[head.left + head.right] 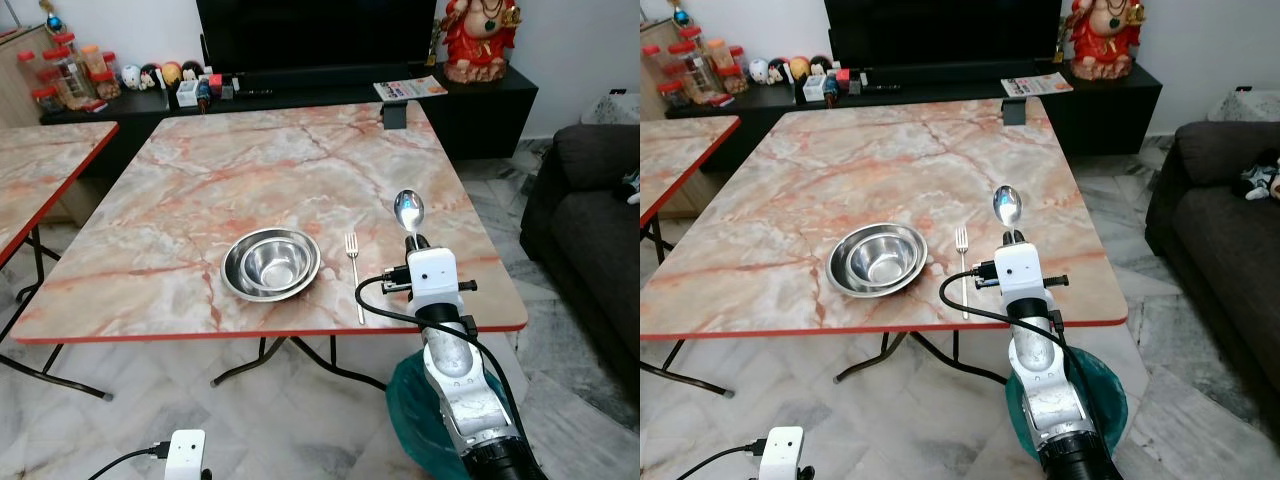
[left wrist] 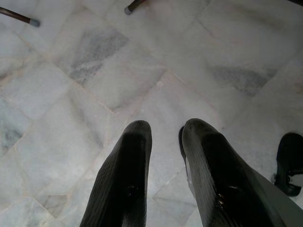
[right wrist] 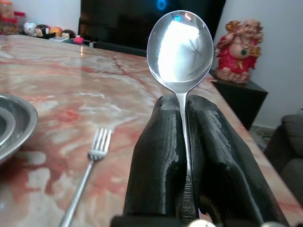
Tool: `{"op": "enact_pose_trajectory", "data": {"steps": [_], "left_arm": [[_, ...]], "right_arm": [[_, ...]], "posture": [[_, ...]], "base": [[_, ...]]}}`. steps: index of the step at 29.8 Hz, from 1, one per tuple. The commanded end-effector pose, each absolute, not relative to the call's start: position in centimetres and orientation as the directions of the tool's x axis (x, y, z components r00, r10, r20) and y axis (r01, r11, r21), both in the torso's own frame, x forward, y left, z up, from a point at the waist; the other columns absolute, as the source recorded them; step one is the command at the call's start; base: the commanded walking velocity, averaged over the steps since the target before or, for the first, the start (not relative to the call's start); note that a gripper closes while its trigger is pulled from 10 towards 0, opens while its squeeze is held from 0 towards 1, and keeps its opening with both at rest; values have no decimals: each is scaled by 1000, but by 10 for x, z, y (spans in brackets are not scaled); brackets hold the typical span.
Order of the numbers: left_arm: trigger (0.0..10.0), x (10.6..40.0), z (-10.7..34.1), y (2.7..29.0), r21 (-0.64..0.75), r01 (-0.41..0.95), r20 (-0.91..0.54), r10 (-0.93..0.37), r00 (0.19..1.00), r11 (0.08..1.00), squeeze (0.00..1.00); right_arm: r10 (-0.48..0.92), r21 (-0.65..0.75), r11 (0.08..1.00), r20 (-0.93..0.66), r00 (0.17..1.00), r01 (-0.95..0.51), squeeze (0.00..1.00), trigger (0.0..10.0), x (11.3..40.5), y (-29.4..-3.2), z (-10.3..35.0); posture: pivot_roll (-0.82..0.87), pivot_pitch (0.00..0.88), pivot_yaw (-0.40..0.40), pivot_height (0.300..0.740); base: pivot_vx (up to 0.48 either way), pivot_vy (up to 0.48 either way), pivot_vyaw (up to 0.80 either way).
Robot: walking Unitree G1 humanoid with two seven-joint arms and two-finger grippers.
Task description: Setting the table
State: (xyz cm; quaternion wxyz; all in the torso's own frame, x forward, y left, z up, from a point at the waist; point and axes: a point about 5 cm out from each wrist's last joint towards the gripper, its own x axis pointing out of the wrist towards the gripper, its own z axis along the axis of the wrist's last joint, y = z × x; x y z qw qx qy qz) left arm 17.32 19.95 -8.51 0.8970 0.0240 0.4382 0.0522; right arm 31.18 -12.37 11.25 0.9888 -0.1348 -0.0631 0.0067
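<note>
Holding a spoon (image 1: 408,211) upright in my right gripper (image 3: 182,137), fingers pinched tight on its handle, I have it raised near the lower right of the head view, above the near right part of the table (image 1: 250,165). Judging by what already lies there, the setting is partly done: two nested steel bowls (image 1: 271,263) sit near the front edge at the centre of the frame, and a fork (image 1: 354,272) lies just right of them, tines pointing away from me. The spoon looks like the next piece, and I'd guess it belongs on the bare marble to the right of the fork. My left gripper (image 2: 165,142) hangs low, its fingers a little apart and holding nothing, pointing at pale marble floor tiles (image 2: 94,71). The tabletop is pink-veined marble pattern with a red rim, on folding metal legs. Along the top of the frame runs a dark TV stand (image 1: 470,95) with a red figurine (image 1: 481,38) at upper right and small toys at upper left; a dark sofa (image 1: 590,220) fills the right edge.
</note>
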Motion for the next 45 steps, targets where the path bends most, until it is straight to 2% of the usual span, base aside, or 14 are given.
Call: {"op": "enact_pose_trajectory", "data": {"steps": [1,9,18,30,38,45], "left_arm": [[10000,175,-84,203,98,-75,-780,123,613,992,0],[10000,173,-84,203,98,-77,-781,125,612,992,0],[10000,173,-84,205,95,-77,-777,122,617,993,0],[10000,171,-85,205,95,-70,-782,118,612,993,0],[10000,170,-85,205,94,-69,-786,116,607,993,0],[10000,170,-86,205,96,-66,-789,116,603,993,0]], "right_arm": [[42,-257,966,129,991,-7,0,10000,313,-120,115],[41,-254,967,127,991,-7,0,10000,312,-120,115],[36,-249,968,110,993,-7,0,10000,309,-118,111],[-85,-169,983,-75,994,71,0,10000,306,-133,87],[-52,-94,995,-172,984,36,0,10000,307,-130,78],[41,-23,999,-242,969,-48,0,10000,307,-118,72]], "posture": [[-36,30,67,740],[-36,31,68,740],[-39,36,75,740],[-35,40,77,740],[-32,41,76,740],[-29,40,76,740]], "base": [[300,0,0],[292,0,0],[0,0,0],[0,0,0],[0,0,0],[0,0,0]]}}
